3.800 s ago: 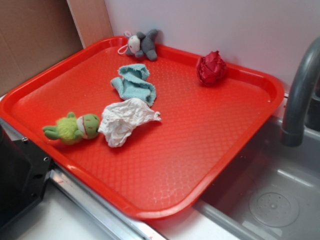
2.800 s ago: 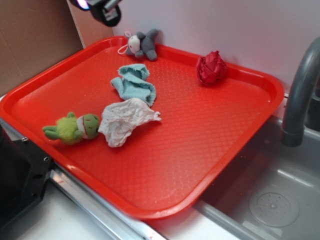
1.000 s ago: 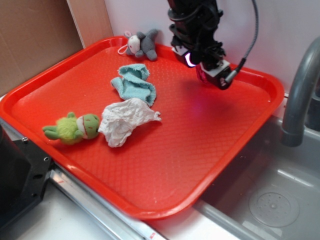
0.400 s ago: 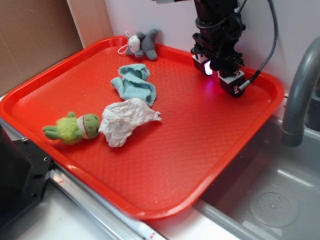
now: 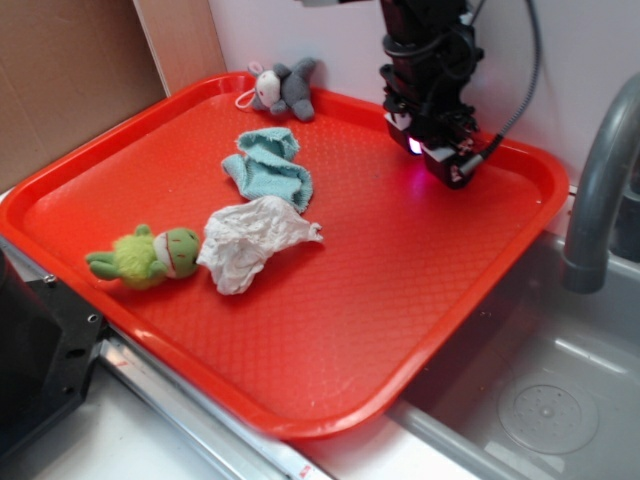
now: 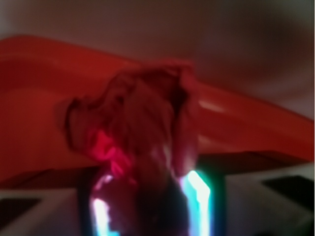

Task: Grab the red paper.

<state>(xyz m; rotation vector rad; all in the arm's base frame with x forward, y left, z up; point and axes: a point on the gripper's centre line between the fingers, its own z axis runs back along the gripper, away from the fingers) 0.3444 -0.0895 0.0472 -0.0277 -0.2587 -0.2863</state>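
Note:
In the wrist view the red paper [image 6: 142,118], a dark red wrinkly ball, fills the gap between the two lit fingers and looks squeezed by them. My gripper [image 6: 147,196] is shut on it. It sits on the red tray [image 6: 34,64] close to the far rim. Seen from the exterior view, the gripper [image 5: 432,152] points down at the tray's [image 5: 330,330] far right corner. There its body hides the paper.
A grey plush [image 5: 285,85] lies at the tray's far rim. A light blue cloth [image 5: 268,165], a white paper wad [image 5: 250,240] and a green plush [image 5: 145,255] lie to the left. A grey faucet [image 5: 600,190] and a sink [image 5: 540,400] are on the right.
The arm came in from the upper left and dropped over the red paper at the far right. Since the last frame it has shifted slightly left, and the paper is now between its fingers.

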